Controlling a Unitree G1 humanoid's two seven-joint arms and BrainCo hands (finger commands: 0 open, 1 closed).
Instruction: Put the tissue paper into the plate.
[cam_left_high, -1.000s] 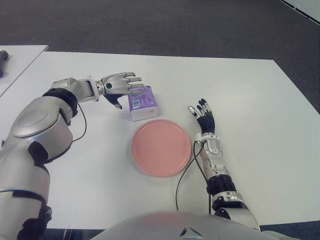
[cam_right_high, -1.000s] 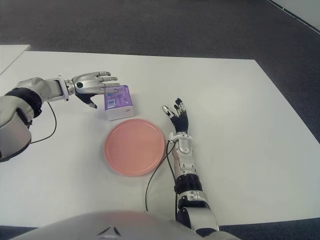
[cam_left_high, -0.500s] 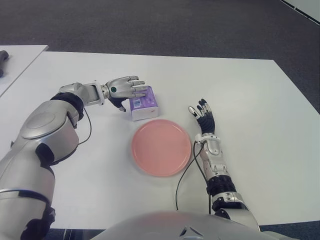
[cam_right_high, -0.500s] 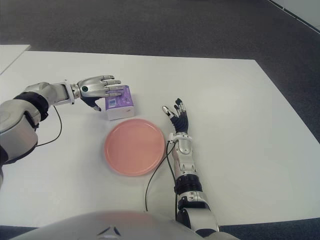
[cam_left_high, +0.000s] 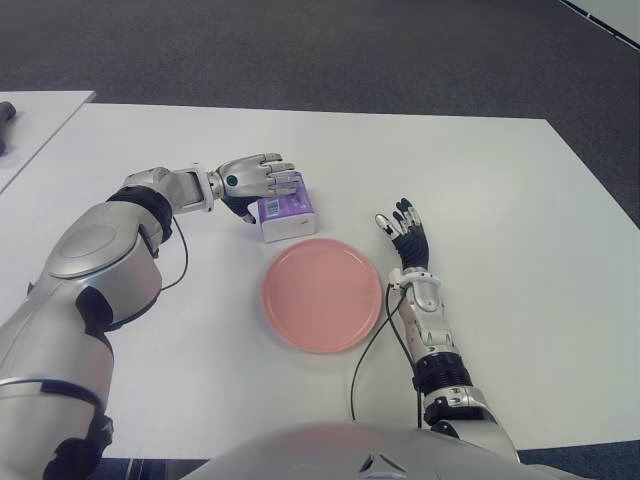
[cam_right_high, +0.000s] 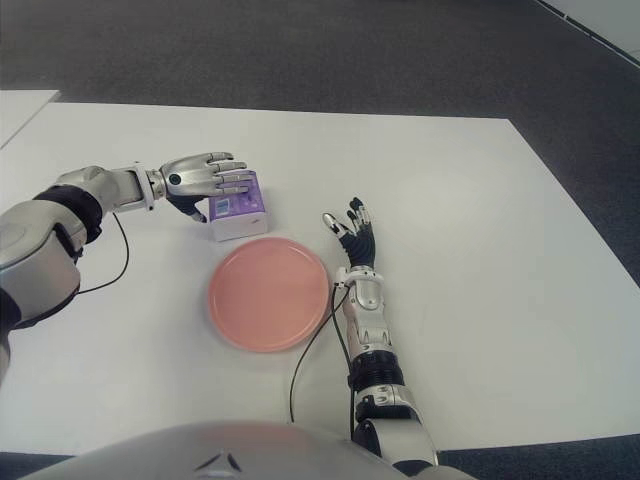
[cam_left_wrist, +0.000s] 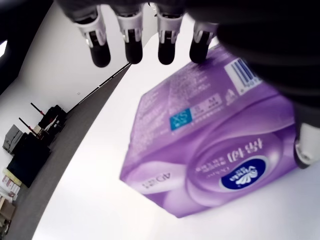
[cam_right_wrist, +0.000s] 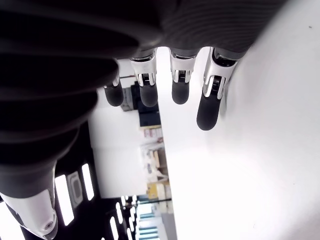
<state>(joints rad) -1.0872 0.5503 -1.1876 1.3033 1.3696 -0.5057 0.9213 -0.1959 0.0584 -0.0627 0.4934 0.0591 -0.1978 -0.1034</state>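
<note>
A purple tissue pack (cam_left_high: 288, 212) lies on the white table (cam_left_high: 520, 230), just behind the pink plate (cam_left_high: 322, 294). My left hand (cam_left_high: 262, 185) reaches over the pack from the left. Its straight fingers (cam_left_wrist: 131, 45) lie across the pack's top and its thumb hangs down the pack's left side. In the left wrist view the pack (cam_left_wrist: 215, 160) fills the space under the palm, and the fingers are not curled round it. My right hand (cam_left_high: 405, 232) shows to the right of the plate with its fingers spread and holding nothing.
A second white table (cam_left_high: 30, 120) stands at the far left with a dark object (cam_left_high: 5, 115) on it. Thin black cables (cam_left_high: 362, 365) trail from the left wrist (cam_left_high: 182, 262) and the right wrist. Dark carpet (cam_left_high: 300, 50) lies beyond the far edge.
My left hand has moved right and down, its fingers reaching a little further over the pack's top. The pack, the plate and the right hand have stayed where they were.
</note>
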